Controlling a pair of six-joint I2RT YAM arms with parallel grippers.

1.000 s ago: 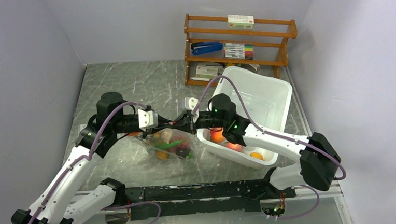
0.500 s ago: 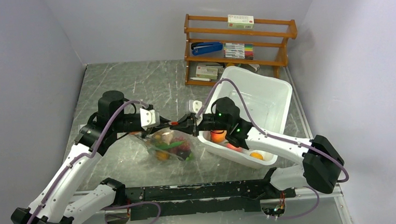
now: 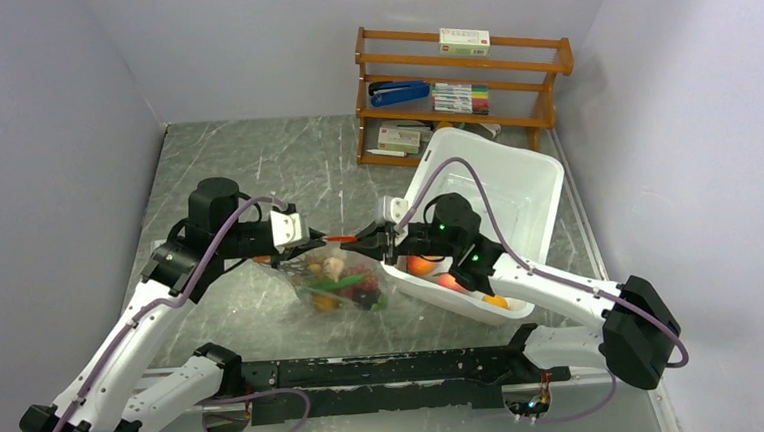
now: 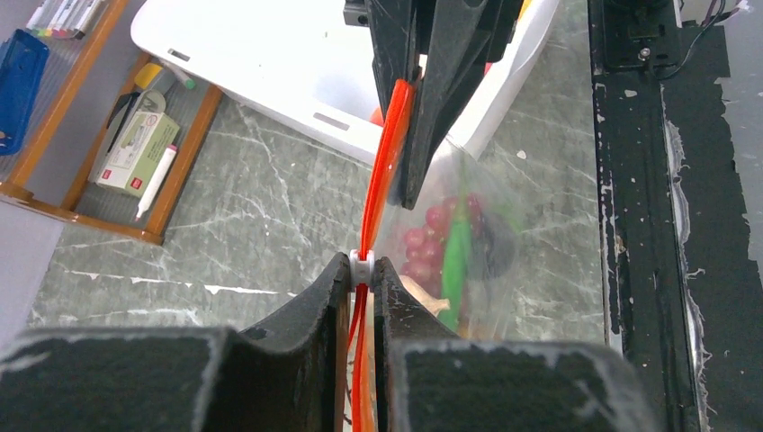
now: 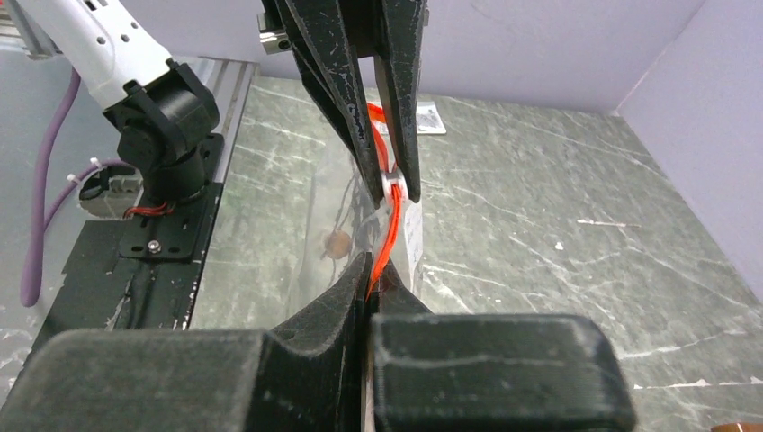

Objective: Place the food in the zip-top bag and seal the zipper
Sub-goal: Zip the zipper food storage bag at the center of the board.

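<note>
Several foods [image 3: 340, 282] in bag [image 3: 300, 279], fruit [image 3: 421, 265] in bin [image 3: 502, 204]

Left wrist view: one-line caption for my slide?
Left gripper and right gripper pinch the zipper taut, food visible inside the zip-top bag.

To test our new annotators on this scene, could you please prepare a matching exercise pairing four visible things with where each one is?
Things:
1. zipper
2. green pod
3. blue stapler
4. white bin

Places:
A. on the wooden rack
B. inside the zip-top bag
C. pinched by both the left gripper and the right gripper
D. on the table, beside the bag

Pairs: 1-C; 2-B; 3-A; 4-D
</note>
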